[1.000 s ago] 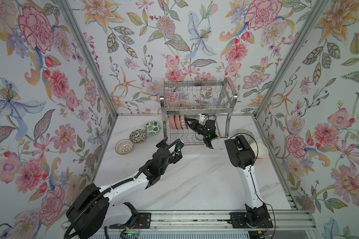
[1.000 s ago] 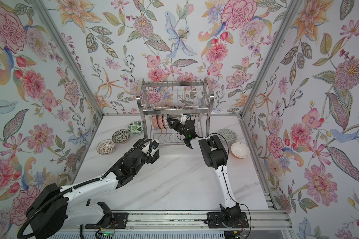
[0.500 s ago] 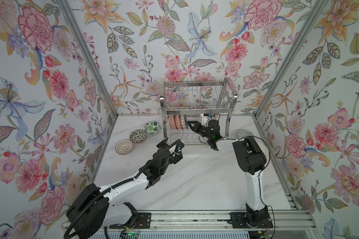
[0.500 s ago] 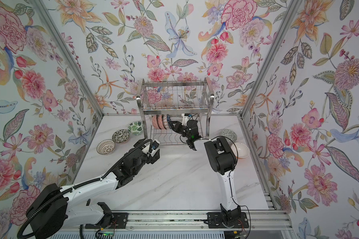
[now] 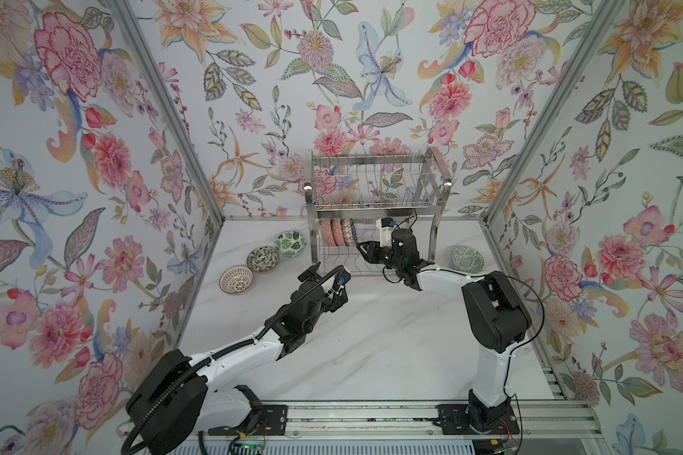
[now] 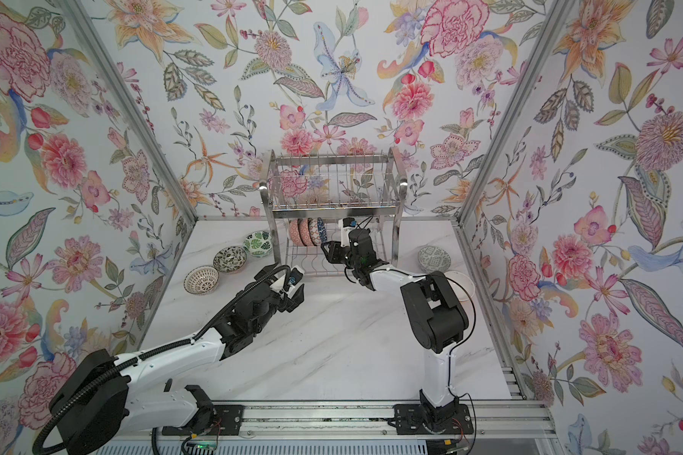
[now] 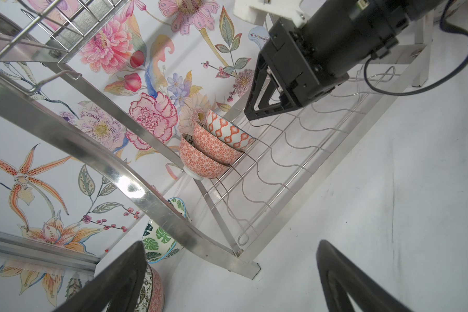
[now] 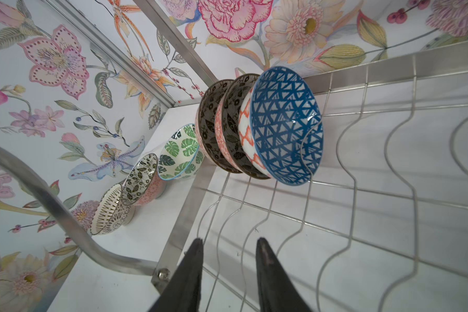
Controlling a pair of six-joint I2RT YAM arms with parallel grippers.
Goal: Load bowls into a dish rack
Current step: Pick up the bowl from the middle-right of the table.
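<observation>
We see right hand (image 8: 230, 240) narrowly parted, empty, near blue-triangle bowl (image 8: 287, 127) in dish rack (image 5: 371, 212), frame centre; left hand (image 7: 230, 243) gaping, empty.

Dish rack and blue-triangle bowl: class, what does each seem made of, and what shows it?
Dish rack: probably stainless steel, polished; thin bright wires, mirror-like legs.
Blue-triangle bowl: likely glazed ceramic; glossy highlights over painted pattern.

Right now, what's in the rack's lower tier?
Three bowls on edge at one end, blue-triangle bowl nearest the right gripper; other slots bare. Rear two bowls' insides are mostly covered.
</observation>
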